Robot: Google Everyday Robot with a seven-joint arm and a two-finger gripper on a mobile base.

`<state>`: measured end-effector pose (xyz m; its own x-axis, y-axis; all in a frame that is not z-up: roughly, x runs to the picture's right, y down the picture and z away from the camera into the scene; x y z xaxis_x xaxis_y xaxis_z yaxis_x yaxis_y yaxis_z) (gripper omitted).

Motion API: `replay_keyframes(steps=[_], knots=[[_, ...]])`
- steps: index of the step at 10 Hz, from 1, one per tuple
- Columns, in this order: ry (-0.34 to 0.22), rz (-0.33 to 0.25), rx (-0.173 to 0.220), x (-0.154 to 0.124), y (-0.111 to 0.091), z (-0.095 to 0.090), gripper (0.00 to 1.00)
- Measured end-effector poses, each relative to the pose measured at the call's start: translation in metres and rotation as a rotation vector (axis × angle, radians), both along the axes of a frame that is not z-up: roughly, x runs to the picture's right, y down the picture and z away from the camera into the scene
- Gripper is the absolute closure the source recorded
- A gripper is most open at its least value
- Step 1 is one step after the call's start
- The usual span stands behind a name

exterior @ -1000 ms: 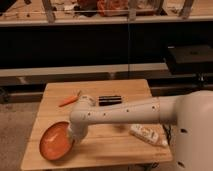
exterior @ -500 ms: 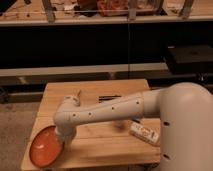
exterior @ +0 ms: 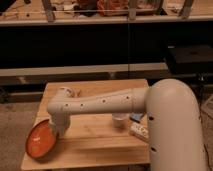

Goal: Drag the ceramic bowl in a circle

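Observation:
The ceramic bowl (exterior: pixel 41 141) is orange-red, wide and shallow. It is held above the front left of the wooden table (exterior: pixel 100 145), tilted, with its left part over the table's left edge. My white arm reaches across the table from the right. My gripper (exterior: pixel 55 131) points down at the bowl's right rim and holds it. The wrist above it hides the contact.
A small white cup (exterior: pixel 119 120) stands mid-table just below my arm. A white packet (exterior: pixel 140 131) lies to its right, next to my arm's base. Dark shelving (exterior: pixel 100 45) runs behind the table. Carpet floor (exterior: pixel 15 130) lies to the left.
My arm has swung left and slightly toward the back. The bowl has been carried with it from the table's left half to the left edge. The carrot is now hidden behind my arm.

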<state>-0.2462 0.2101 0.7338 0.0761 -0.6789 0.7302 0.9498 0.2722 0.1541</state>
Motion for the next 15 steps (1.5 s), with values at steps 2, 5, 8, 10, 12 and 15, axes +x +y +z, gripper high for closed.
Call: replay_keyframes(steps=[2,5,8,10,12,15], knots=[[0.032,0.047,-0.017,0.006,-0.019,0.018,1.0],[0.084,0.124,-0.039,0.036,-0.029,0.03,1.0],[0.148,0.201,-0.061,0.086,-0.028,0.035,1.0],[0.19,0.226,-0.075,0.116,-0.015,0.031,1.0],[0.196,0.203,-0.077,0.123,0.009,0.016,1.0],[0.162,0.13,-0.07,0.115,0.045,-0.016,1.0]])
